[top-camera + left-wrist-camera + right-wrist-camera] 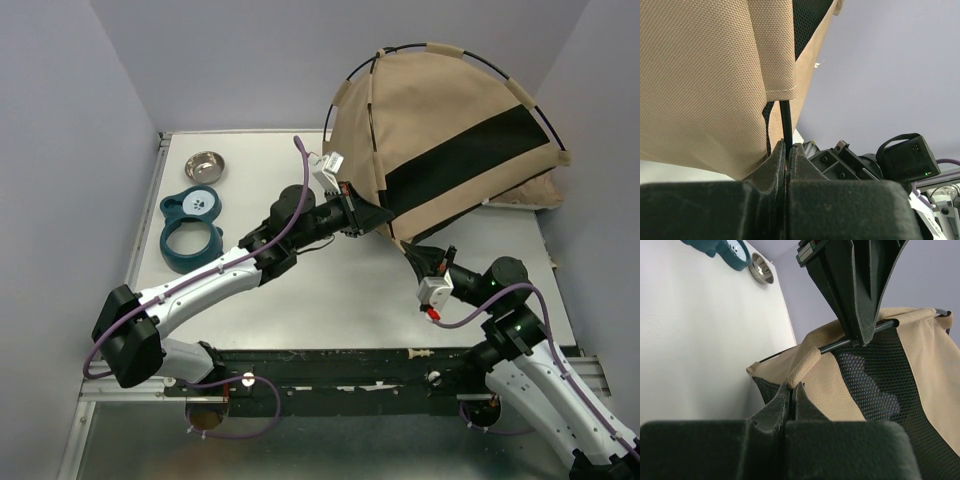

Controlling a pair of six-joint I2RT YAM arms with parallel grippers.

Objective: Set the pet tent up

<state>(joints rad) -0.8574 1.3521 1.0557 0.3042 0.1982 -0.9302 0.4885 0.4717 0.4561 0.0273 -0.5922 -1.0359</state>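
Observation:
The tan pet tent [440, 140] stands domed at the back right of the table, with a black mesh band and thin black poles over it. My left gripper [362, 217] is shut on a black pole [786, 125] at the tent's near left edge, below the tan fabric [705, 75]. My right gripper [412, 252] is shut on the tan fabric at the end of a sleeve [802, 365] at the tent's near corner. The mesh panel [875, 385] fills the right of the right wrist view. Label patch and pom-pom are out of view.
A steel bowl [204, 166] and a teal ring-shaped pet dish [191, 228] sit at the table's back left. Grey walls close in on both sides. The tent's right side presses near the right wall [600, 150].

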